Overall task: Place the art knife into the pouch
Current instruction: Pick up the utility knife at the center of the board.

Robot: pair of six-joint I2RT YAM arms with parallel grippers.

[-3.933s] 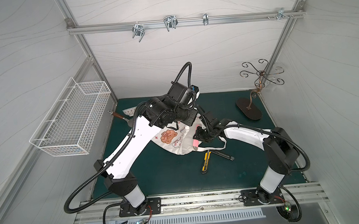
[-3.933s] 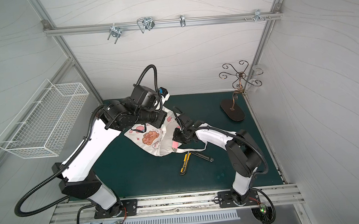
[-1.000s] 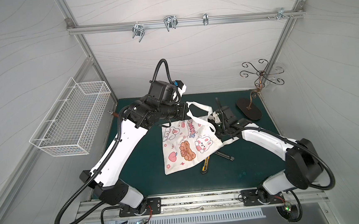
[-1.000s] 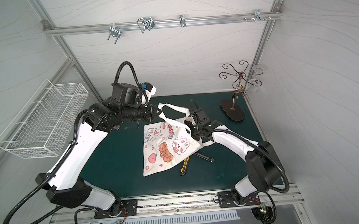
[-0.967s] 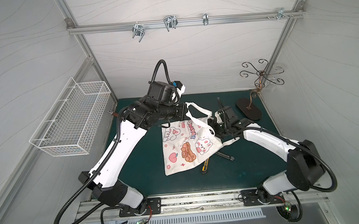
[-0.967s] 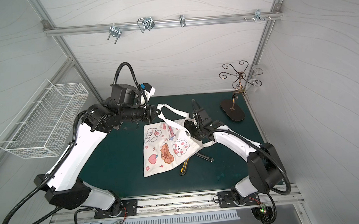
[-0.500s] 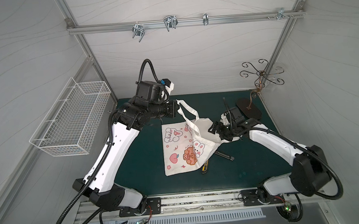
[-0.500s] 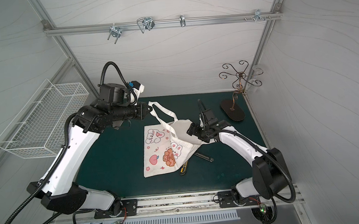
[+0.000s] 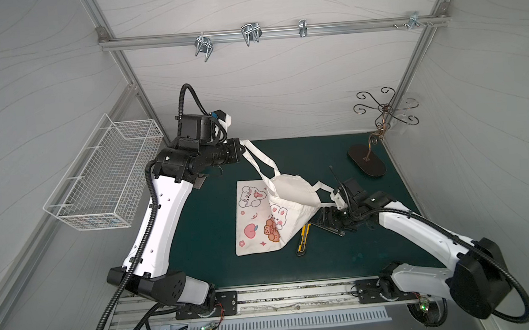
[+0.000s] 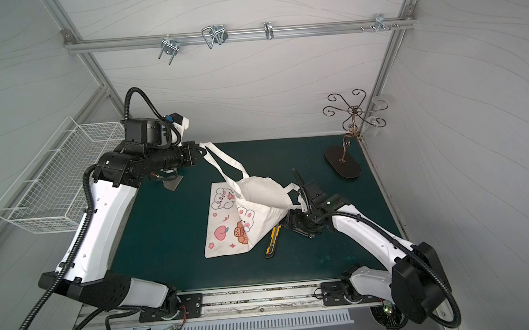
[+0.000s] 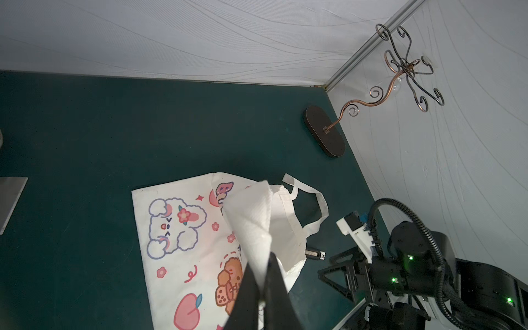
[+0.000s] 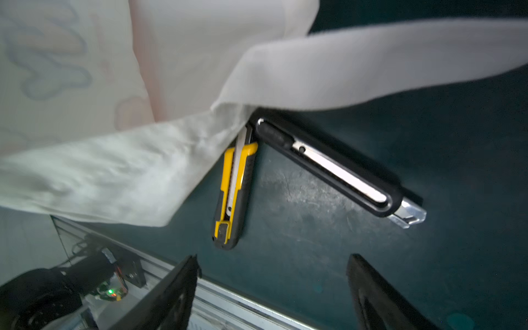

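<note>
The left pincer (image 9: 239, 149) is clamped on a strap (image 9: 258, 164), holding the upper part of the pouch (image 9: 258, 226) up off the green worktop (image 9: 210, 227). Just beside the cloth lie a yellow knife (image 9: 303, 238), its tip under the edge, and a black knife (image 12: 334, 168). Which of them is the art knife is unclear, and neither is inside. The right pincer (image 12: 273, 265) hangs over them, jaws apart and empty. Grasping and inserting look undone.
</note>
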